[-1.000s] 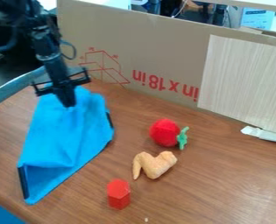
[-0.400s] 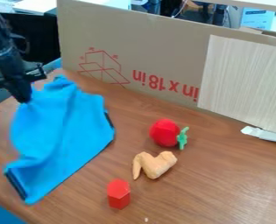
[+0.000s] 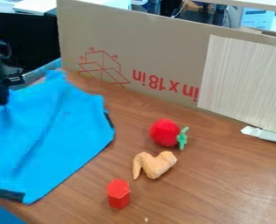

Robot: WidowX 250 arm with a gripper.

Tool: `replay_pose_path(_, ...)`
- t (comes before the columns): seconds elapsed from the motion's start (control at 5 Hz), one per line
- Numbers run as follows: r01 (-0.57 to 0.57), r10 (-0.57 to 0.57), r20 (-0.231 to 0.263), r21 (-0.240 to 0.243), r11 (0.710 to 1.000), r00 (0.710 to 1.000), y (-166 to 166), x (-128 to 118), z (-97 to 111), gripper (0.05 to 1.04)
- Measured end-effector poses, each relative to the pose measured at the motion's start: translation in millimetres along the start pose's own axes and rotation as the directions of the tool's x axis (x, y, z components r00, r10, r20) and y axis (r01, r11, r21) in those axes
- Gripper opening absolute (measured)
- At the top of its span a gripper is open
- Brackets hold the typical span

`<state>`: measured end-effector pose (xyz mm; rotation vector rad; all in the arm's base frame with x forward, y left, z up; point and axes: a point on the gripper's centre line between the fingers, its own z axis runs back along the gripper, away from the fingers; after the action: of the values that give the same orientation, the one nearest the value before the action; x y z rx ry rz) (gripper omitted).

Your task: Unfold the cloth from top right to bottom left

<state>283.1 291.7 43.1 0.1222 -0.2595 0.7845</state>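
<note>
Leftward moved the end effector (image 3: pixel 1 101) — closed on the blue cloth (image 3: pixel 52 135), now spread wider.

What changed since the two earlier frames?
The gripper moved toward the view's left edge, and the blue cloth spread leftward with it, its lower dark strip swinging round too. The round red toy, tan wing-shaped toy and red block stayed put.
</note>
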Motion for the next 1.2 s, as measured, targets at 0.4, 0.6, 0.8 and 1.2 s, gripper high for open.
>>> replay_pose_path(0.4, -0.006, 0.010, -0.028, 0.129, 0.992, 1.000, 39.5, 5.8, -8.6, 0.055)
replay_pose_path(0.6, -0.003, 0.010, -0.039, 0.163, 0.987, 0.999, 48.0, 1.2, -9.3, 0.055)
replay_pose_path(0.8, -0.016, 0.028, -0.058, 0.205, 0.979, 0.998, 61.9, -3.6, -5.7, 0.069)
replay_pose_path(1.2, -0.048, 0.065, -0.043, 0.319, 0.946, 0.997, 73.6, -1.1, 1.0, 0.452)
